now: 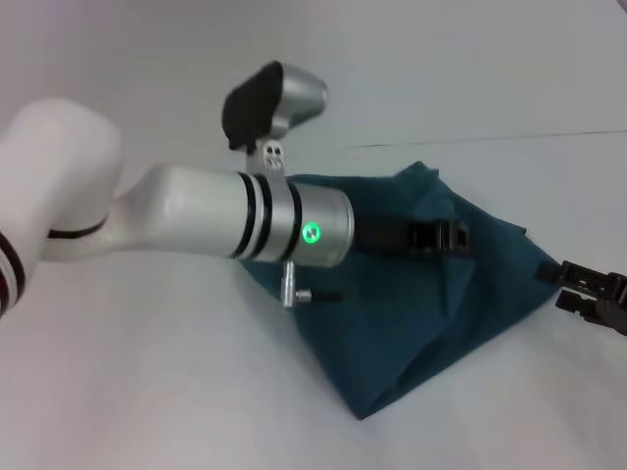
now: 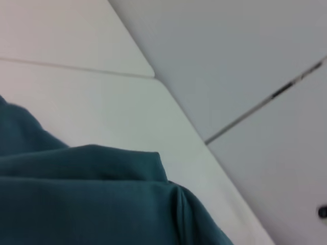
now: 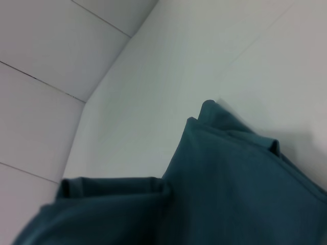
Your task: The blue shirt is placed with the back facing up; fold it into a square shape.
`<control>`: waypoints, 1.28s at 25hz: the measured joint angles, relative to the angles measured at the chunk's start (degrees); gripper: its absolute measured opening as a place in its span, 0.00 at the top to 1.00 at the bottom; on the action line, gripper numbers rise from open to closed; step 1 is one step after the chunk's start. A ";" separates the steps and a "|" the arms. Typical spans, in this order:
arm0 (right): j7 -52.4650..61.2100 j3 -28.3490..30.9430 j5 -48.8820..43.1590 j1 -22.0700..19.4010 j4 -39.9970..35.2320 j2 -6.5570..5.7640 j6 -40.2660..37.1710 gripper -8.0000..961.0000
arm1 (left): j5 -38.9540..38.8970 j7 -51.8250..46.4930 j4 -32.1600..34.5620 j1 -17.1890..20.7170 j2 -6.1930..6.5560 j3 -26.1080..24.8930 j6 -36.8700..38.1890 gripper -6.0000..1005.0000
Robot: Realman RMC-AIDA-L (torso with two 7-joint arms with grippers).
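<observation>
Left arm crosses the head view from the left edge, white and silver, wrist ring lit green, ending in the left gripper (image 1: 438, 237) over the middle of the blue shirt (image 1: 421, 323). Its black fingers sit right on or just above the top layer of fabric near a raised fold ridge; can't tell whether they are pinching cloth or parted. Own fingers don't show in the left wrist view, only bunched teal folds close under the camera.

Shirt lies on the white worktop (image 1: 147, 392), right of centre, already gathered into a rough diamond: one corner pointing toward the near edge, one peak toward the far edge, creases running from the peak down to the near corner. Not a square yet; I'd judge the fold partway done, edges uneven.

Right gripper (image 1: 588, 294) is at the right edge of the head view, low, just off the shirt's right corner, apparently not touching it. Fingers dark and partly cut off, but plainly open. Right wrist view shows stacked folded layers of the shirt (image 3: 230, 194) nearby.

Key relation: shirt's long axis runs left-to-right, left gripper is over its centre, right gripper beside its right corner. Right arm is nearer that corner; any next tuck of that side likely falls to it.
</observation>
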 joint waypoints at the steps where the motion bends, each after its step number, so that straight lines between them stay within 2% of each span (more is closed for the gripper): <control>1: 0.02 0.00 0.00 0.02 0.00 0.00 0.01 0.05 | -0.02 0.24 -0.02 -0.05 0.03 0.78 0.10 0.87; 6: 0.07 0.00 0.00 0.14 -0.01 0.04 0.30 0.05 | -0.09 1.82 0.26 -0.70 0.05 4.47 0.58 0.86; 10: 0.11 0.00 0.00 0.15 0.00 0.11 0.48 0.05 | -0.20 3.85 1.15 -1.69 0.01 8.48 0.99 0.77; 15: 0.11 0.00 -0.02 0.06 0.07 0.08 0.60 0.05 | -1.33 7.58 3.72 -0.35 0.10 8.50 6.31 0.67; 18: 0.15 0.05 -0.50 0.00 0.08 -0.17 0.59 0.05 | -1.88 8.40 4.04 2.66 0.52 3.74 10.49 0.58; 23: 1.62 0.07 -2.43 0.21 -0.31 -0.95 -0.52 0.05 | -2.81 7.52 3.86 11.42 0.56 -12.71 16.96 0.37; 24: 2.53 0.06 -2.85 0.27 -0.60 -1.89 -1.96 0.05 | -3.00 6.89 3.78 12.82 0.58 -14.84 18.08 0.35; 25: 2.53 0.06 -2.85 0.27 -0.60 -1.89 -1.96 0.05 | -3.05 5.55 3.70 14.36 0.78 -17.00 19.22 0.32; 28: 4.38 0.01 -3.16 0.68 -0.82 -4.22 -4.74 0.05 | -2.86 0.95 3.45 17.93 1.76 -20.38 21.89 0.25; 30: 6.28 0.01 -5.01 1.37 -1.41 -5.74 -6.21 0.05 | -2.79 -1.66 3.31 20.25 2.40 -21.92 23.56 0.26; 32: 8.85 0.00 -9.01 2.42 -3.55 -6.56 -7.32 0.05 | -1.94 -2.34 3.33 22.57 2.64 -23.96 25.36 0.26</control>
